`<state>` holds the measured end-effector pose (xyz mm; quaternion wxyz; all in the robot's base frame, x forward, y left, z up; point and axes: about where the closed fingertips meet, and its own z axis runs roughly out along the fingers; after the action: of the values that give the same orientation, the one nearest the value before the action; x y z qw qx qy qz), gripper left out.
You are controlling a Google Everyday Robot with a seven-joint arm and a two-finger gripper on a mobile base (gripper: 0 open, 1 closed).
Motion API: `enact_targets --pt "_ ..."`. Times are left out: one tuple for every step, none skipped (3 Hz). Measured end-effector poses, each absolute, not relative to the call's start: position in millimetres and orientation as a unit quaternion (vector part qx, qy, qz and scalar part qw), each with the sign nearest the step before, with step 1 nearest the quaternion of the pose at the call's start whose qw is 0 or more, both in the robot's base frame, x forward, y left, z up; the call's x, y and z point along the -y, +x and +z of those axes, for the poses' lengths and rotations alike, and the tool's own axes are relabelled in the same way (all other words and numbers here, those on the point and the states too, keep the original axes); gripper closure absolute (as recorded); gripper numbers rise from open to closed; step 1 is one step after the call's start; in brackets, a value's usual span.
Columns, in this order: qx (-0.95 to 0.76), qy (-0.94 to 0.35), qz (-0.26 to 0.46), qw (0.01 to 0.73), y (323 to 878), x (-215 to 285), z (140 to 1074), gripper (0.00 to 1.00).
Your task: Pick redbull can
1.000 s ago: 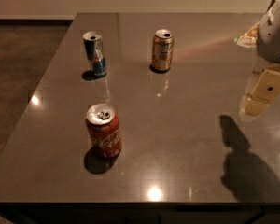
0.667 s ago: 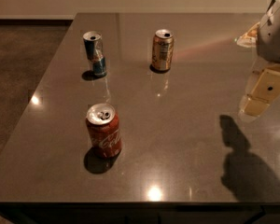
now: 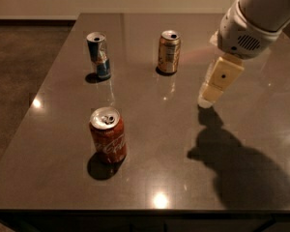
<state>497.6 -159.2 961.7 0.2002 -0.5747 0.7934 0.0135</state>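
The redbull can (image 3: 99, 55) is slim, blue and silver, pinched at the middle, and stands upright at the back left of the dark table (image 3: 159, 144). My gripper (image 3: 209, 99) hangs over the right middle of the table, pointing down, well to the right of the redbull can and apart from every can. It holds nothing that I can see.
A gold can (image 3: 168, 52) stands upright at the back centre, between the redbull can and the gripper. A red cola can (image 3: 108, 135) stands at the front left. The table's left edge drops to a brown floor (image 3: 19, 81).
The arm and gripper have moved left, in over the table toward the gold can. The cans have not moved.
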Motion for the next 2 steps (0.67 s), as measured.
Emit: enact_targets --pt "-0.802 -0.554 0.046 0.219 536 117 946 0.0" --pt "-0.803 -0.537 0.073 0.249 573 66 937 0.0"
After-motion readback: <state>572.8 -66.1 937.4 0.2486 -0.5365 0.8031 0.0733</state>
